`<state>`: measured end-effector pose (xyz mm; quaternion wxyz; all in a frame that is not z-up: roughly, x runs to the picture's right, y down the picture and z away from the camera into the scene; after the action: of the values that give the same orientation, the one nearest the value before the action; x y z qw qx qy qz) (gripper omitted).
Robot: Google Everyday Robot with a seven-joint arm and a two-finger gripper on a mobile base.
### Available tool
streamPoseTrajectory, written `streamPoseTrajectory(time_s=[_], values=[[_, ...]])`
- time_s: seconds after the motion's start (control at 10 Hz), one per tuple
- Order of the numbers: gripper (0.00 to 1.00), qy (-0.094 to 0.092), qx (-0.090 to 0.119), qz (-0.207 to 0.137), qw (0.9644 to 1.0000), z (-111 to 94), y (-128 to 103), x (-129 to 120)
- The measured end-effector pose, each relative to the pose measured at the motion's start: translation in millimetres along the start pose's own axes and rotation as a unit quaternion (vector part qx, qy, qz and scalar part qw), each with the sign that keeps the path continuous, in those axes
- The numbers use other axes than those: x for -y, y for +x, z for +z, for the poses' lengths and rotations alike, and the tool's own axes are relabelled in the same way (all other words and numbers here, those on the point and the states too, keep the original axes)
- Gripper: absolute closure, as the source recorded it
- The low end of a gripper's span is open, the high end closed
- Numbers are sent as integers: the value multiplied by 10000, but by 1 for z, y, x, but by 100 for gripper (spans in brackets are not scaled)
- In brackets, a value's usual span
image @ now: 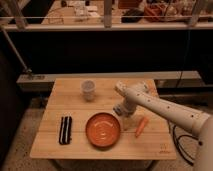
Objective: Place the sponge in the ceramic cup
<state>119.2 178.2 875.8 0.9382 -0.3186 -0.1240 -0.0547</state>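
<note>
Camera view showed a pale wooden table (50, 145) with visible plank grain. Nearest lay a round, glossy orange plate (102, 129), a black-and-white striped oblong (65, 130) to its left and a tapered orange carrot (141, 126) to its right. The smooth white arm's (165, 110) gripper (121, 110) hung low just behind the plate's right rim; its opening and any load could not be told. The sponge could not be made out. Farther back stood the straight-sided ceramic cup (88, 90), upright, apart from the gripper

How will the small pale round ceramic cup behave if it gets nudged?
Standing upright with straight sides, the pale cup probably slides rather than tips. Round, it could roll if toppled. The gripper hangs to its right, above the wooden table.
</note>
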Motion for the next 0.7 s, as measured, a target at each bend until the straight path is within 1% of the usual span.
streamPoseTrajectory(time_s=[0.7], values=[[20, -11, -5, 35, 10000, 5, 1, -5]])
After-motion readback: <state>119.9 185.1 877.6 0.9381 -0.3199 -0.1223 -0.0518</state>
